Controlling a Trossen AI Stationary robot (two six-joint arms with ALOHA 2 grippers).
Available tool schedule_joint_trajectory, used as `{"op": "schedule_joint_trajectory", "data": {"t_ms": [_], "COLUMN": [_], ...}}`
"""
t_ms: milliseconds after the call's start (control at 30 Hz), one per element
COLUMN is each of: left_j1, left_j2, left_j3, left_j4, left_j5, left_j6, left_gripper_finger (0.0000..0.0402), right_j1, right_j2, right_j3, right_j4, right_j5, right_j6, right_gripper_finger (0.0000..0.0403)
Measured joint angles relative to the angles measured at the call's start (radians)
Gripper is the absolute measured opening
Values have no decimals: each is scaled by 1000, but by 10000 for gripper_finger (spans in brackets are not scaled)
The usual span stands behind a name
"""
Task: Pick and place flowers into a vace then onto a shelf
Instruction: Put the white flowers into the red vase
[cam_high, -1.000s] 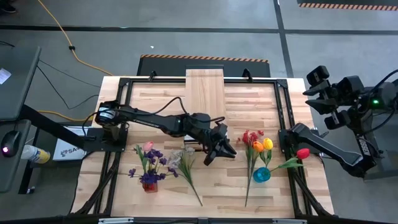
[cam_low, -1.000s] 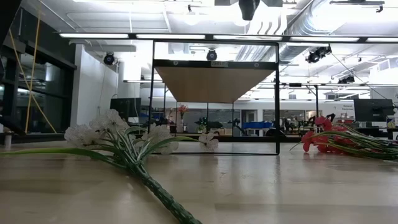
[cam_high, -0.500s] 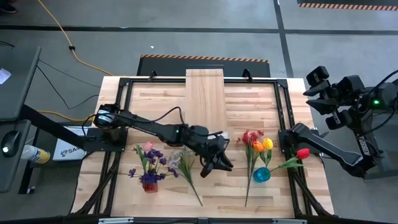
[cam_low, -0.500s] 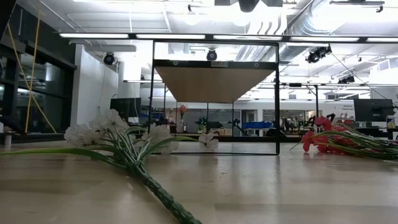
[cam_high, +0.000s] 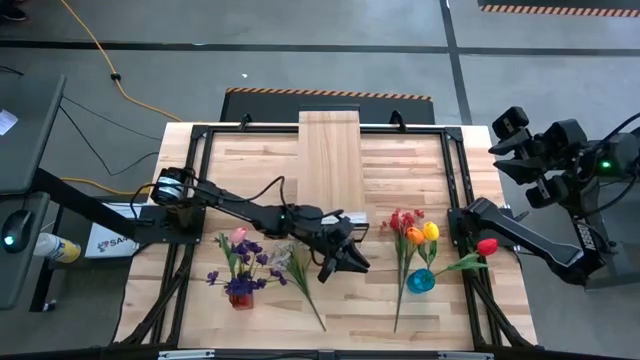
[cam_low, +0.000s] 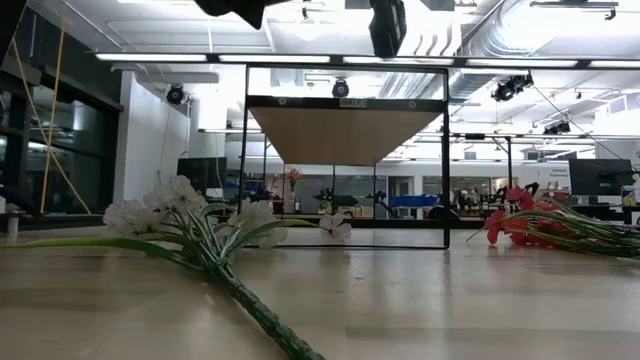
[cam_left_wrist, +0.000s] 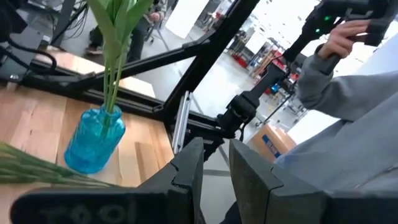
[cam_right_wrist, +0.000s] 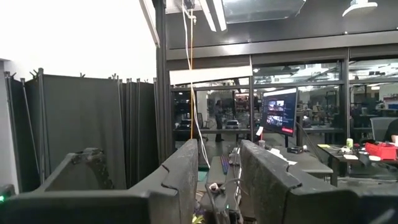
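My left gripper (cam_high: 342, 266) hangs open over the table between a white spray (cam_high: 300, 262) and a red spray (cam_high: 399, 222), touching nothing. One of its fingers (cam_low: 385, 28) shows at the top of the low view. Both sprays lie flat on the tabletop. A blue vase (cam_high: 421, 280) stands upright holding red (cam_high: 487, 246), orange and yellow tulips. In the left wrist view the blue vase (cam_left_wrist: 93, 140) is ahead of my left gripper (cam_left_wrist: 216, 168). The shelf (cam_high: 331, 150) is at the far edge. My right gripper (cam_high: 522, 148) waits raised at the right, open (cam_right_wrist: 219, 162).
A small dark-red vase (cam_high: 240, 293) with purple blossoms and a pink tulip (cam_high: 238, 236) stands near the left. A black frame (cam_high: 455, 180) borders the table. A person's hand and grey sleeve (cam_left_wrist: 339, 74) show beyond the table's right side.
My left gripper has moved toward the near edge and a little to the left, closer to the white spray, and has come down, so that it now reaches lower in the low view. The flowers and vases have stayed where they were.
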Motion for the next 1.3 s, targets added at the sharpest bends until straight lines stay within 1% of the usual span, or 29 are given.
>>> {"op": "schedule_joint_trajectory", "data": {"t_ms": [200,433,600,833,1067,1233,1300], "left_j1": [-7,-6,-8,-42,-79,-74,-70], "left_j2": [2,4,4,3,3,3,3], "left_j3": [-23,-75,-102,-111,-111,-110,-110], "left_j4": [9,39,74,73,12,-61,-90], "left_j5": [-3,-10,58,116,114,71,69], "left_j6": [9,-29,-72,-117,-157,-157,-158], "left_gripper_finger": [113,113,113,113,113,113,113], "right_j1": [0,0,0,0,0,0,0], "right_j2": [0,0,0,0,0,0,0], "right_j3": [0,0,0,0,0,0,0], "right_j4": [15,30,38,38,38,42,44], "right_j5": [0,7,28,29,33,45,45], "right_j6": [0,0,0,0,-3,-10,-11], "right_gripper_finger": [114,114,114,114,114,114,114]}}
